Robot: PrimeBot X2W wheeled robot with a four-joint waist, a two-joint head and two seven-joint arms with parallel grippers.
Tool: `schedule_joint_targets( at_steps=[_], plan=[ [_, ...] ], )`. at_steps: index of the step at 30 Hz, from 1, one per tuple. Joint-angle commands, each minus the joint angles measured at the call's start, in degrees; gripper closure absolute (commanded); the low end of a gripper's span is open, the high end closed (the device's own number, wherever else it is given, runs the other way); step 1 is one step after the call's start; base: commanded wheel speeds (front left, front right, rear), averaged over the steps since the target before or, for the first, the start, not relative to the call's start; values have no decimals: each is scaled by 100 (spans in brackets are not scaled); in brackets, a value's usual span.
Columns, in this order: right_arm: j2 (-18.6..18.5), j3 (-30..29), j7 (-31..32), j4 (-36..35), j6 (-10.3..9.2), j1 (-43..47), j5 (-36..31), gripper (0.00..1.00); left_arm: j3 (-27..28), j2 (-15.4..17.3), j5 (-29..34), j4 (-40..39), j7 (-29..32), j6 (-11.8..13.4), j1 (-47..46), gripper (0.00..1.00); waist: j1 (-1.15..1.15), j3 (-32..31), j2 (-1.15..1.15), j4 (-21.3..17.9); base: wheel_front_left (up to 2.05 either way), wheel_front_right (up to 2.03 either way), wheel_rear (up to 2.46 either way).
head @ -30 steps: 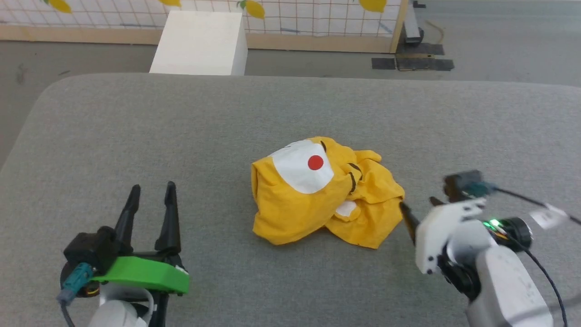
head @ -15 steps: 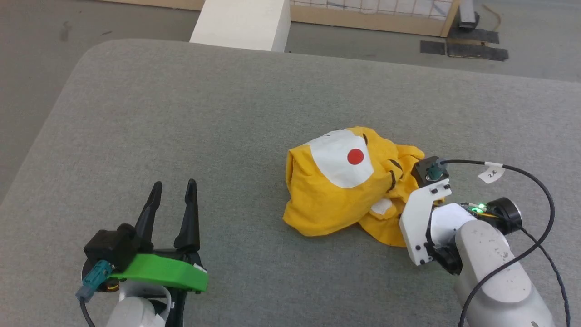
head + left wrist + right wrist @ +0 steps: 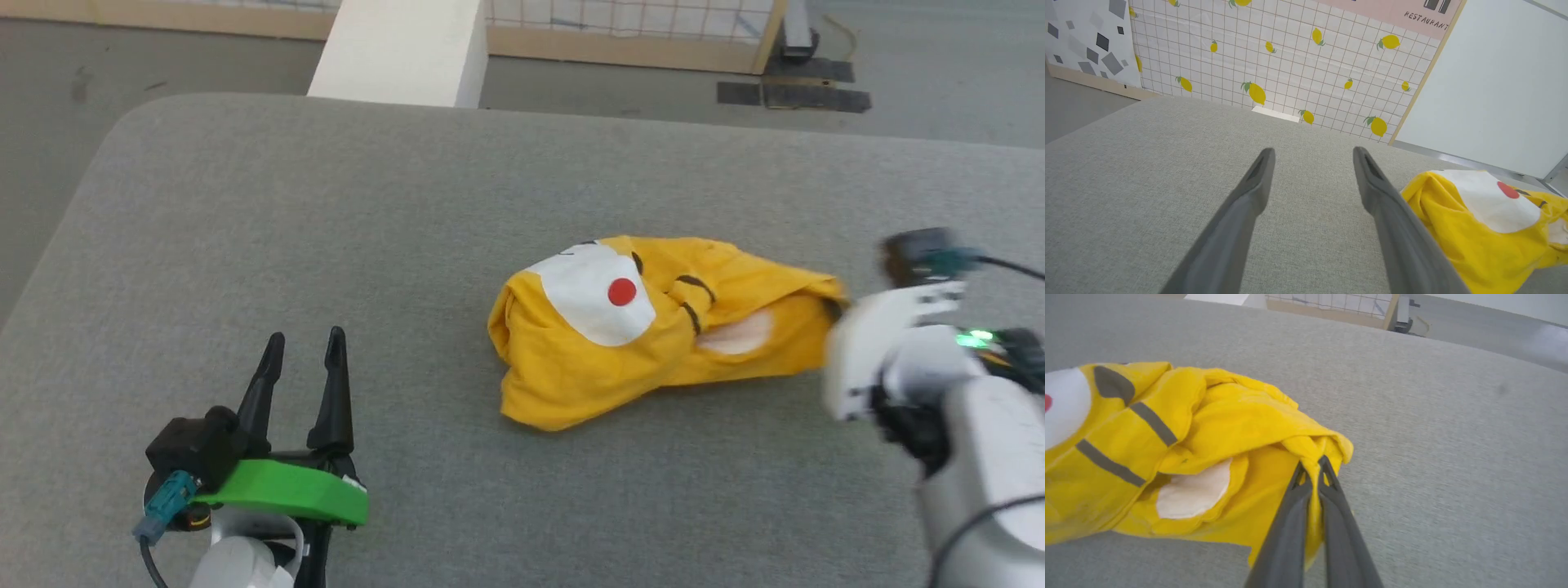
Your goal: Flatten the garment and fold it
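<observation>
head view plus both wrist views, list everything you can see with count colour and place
garment: one, bright yellow with a white patch, red dot and dark stripes, crumpled on the table right of middle
table: one, grey fabric top, across the foreground
white block: one, white, on the floor past the table's far edge
lemon-print panel: one, white grid with yellow lemons, wood-framed, beyond the table
dark mats: a few, black, on the floor at the far right
floor: one, grey, around the table
left gripper: one, dark jaws open, green mount, lower left above the table
right gripper: one, dark jaws shut on the garment's right edge
</observation>
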Motion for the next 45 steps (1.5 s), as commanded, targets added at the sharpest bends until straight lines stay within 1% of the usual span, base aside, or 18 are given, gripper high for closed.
schedule_joint_targets(
  at_steps=[1,4,6,8,10,11,12,15,19,22,23,24,27,31,34,38,42,45],
  plan=[
    [-78,-318,-9,-166,-9,223,9,100,12,-32,15,18,-21,-36,-14,0,0,-122,0,-180,0,0,0],
    [-152,-1152,121,-451,-9,647,-163,100,6,-47,25,48,-21,-49,-14,0,0,-159,0,-252,0,0,0],
    [-86,-1640,238,-520,-9,939,-296,100,-3,-48,29,79,-21,-57,-18,0,0,-173,0,-276,0,0,0],
    [48,-1983,411,-517,-9,1244,-433,100,2,-47,24,93,-22,-64,-12,0,0,-195,0,-293,0,0,0],
    [196,-2183,452,-538,-9,1437,-474,100,17,-38,9,117,-22,-69,-2,0,0,-204,0,-313,0,0,0],
    [253,-2210,397,-556,-9,1481,-438,85,26,-33,1,129,-22,-71,5,0,0,-211,0,-327,0,0,0],
    [308,-2237,295,-585,-9,1513,-371,0,31,-30,-13,152,-22,-73,12,0,0,-217,0,-339,0,0,0],
    [407,-2283,-246,-764,-9,1502,27,0,17,-33,-35,211,-22,-77,22,0,0,-275,0,-350,0,0,0],
    [450,-2524,-1168,-1055,-9,1492,655,0,32,-105,-280,290,26,-33,-41,0,0,-340,0,-335,0,0,0],
    [453,-2550,-1630,-1164,-9,1607,908,0,-131,-160,-503,363,413,38,-333,0,0,-357,0,-330,0,0,0],
    [453,-2516,-1703,-1195,-9,1646,954,0,-245,-176,-580,407,656,67,-491,0,0,-344,0,-347,0,0,0],
    [454,-2435,-1770,-1256,-9,1685,989,0,-492,-199,-767,485,1136,81,-848,0,0,-300,0,-405,0,0,0],
    [454,-2338,-1777,-1336,-9,1701,1008,0,-1020,-219,-958,768,2103,136,-1471,0,0,-211,0,-504,0,0,0],
    [454,-2254,-1761,-1369,-9,1665,1056,0,-2017,-227,-1006,1265,3740,276,-2364,0,0,-23,0,-698,0,0,0],
    [455,-2203,-1782,-1324,-9,1629,1093,0,-2693,-228,-970,1502,4630,406,-2941,0,0,150,0,-878,0,0,0],
    [455,-2101,-1854,-1197,-9,1589,1155,0,-3313,-229,-1024,1746,5231,550,-3429,0,0,377,0,-1133,0,0,0],
    [455,-2053,-1988,-1048,-9,1549,1206,0,-3765,-229,-1014,2118,5490,660,-3677,0,0,534,0,-1333,0,0,0],
    [455,-2022,-2069,-979,-9,1528,1226,0,-3979,-229,-1082,2405,5586,643,-3723,0,0,600,0,-1423,0,0,0]
  ],
)
